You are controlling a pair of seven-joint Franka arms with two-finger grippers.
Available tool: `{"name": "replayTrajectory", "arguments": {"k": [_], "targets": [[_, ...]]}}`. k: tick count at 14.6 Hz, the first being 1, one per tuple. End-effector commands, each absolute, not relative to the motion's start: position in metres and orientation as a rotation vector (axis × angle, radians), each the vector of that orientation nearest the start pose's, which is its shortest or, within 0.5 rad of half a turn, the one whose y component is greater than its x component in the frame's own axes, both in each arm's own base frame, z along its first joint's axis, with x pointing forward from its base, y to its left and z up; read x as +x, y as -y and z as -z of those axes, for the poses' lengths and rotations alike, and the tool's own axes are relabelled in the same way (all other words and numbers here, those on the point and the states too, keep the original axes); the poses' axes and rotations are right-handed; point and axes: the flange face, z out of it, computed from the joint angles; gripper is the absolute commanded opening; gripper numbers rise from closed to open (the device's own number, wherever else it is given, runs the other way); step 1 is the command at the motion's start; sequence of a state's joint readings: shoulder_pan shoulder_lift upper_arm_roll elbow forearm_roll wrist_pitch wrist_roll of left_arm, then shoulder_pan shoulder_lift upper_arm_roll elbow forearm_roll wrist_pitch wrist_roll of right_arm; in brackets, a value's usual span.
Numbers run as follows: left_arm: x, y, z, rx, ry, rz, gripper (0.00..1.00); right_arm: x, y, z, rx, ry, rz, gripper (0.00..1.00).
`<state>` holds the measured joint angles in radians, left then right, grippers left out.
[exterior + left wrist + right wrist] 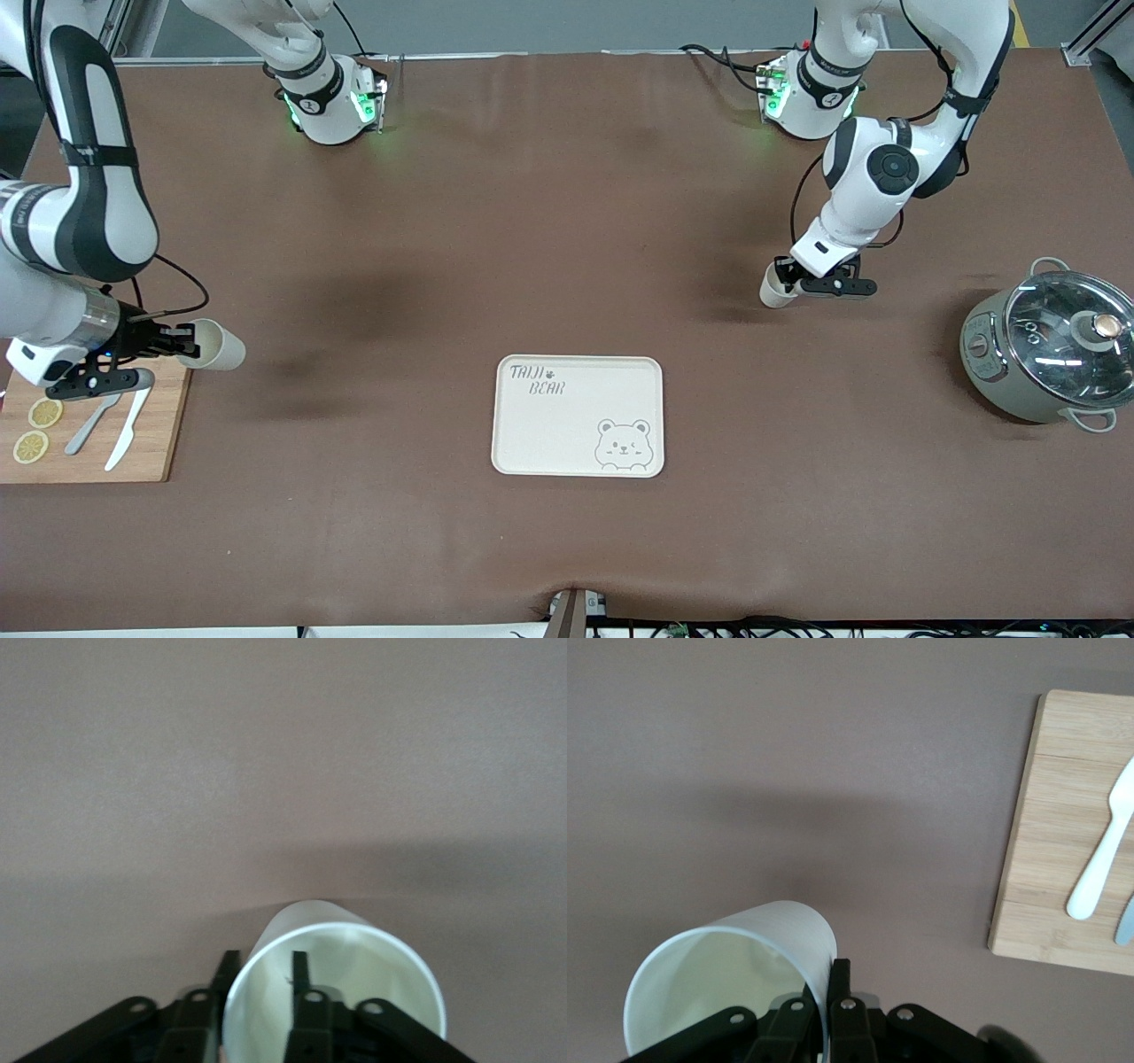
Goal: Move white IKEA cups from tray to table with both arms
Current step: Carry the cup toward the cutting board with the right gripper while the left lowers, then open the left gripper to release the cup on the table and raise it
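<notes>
The right tool is hanging over the worktop at the right arm's end, just above the corner of the cutting board, and it is pinching the rim of one white cup, fingers clamped tight on the wall with one inside and one outside. That cup is lying on its side in the air, mouth toward the tool. On the board, two lemon slices, a white knife and a grey fork are lying side by side.

The left tool is sitting low toward the left arm's end of the worktop, one finger inside the second cup and one outside its wall; it is letting go. This cup is tilting, with its base down at the worktop.

The bear tray is sitting midway between them, nearer the front edge, and a lidded pot is standing by the edge at the left arm's end.
</notes>
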<state>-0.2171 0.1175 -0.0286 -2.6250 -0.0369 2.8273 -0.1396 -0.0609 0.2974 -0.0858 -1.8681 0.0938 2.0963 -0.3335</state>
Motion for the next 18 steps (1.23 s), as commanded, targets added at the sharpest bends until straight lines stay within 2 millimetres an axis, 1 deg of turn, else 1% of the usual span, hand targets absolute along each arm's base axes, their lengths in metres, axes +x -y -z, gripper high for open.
{"name": "replayTrajectory", "arguments": {"k": [1,4,6,8,10,11,12,13,17,18], "targets": [[0.427,0.105,-0.213,-3.18,-0.109,0.141,1.0,0.598,0.079,-0.34,-3.067,0.225,-0.034,0.0],[0.422,0.102,-0.211,-3.178,-0.105,0.129,1.0,0.595,0.071,-0.323,-3.08,0.23,0.026,0.0],[0.416,0.096,-0.212,-3.177,-0.09,0.125,1.0,0.593,0.067,-0.313,-3.086,0.229,0.06,0.0],[0.412,0.093,-0.212,-3.175,-0.093,0.121,1.0,0.593,0.065,-0.306,-3.071,0.199,0.053,0.0],[0.409,0.093,-0.214,-3.175,-0.095,0.121,1.0,0.595,0.055,-0.295,-3.037,0.169,0.05,0.0],[0.406,0.091,-0.215,-3.175,-0.093,0.121,1.0,0.596,0.053,-0.29,-3.042,0.173,0.065,0.0],[0.405,0.089,-0.216,-3.174,-0.093,0.121,1.0,0.596,0.051,-0.285,-3.044,0.178,0.069,0.0],[0.405,0.082,-0.218,-3.174,-0.074,0.129,1.0,0.596,0.051,-0.279,-3.046,0.179,0.066,0.0],[0.406,0.08,-0.224,-3.172,-0.101,0.123,1.0,0.601,0.053,-0.256,-3.061,0.185,0.102,0.0],[0.407,0.081,-0.227,-3.172,-0.104,0.127,1.0,0.602,0.053,-0.253,-3.065,0.186,0.116,0.0]]}}
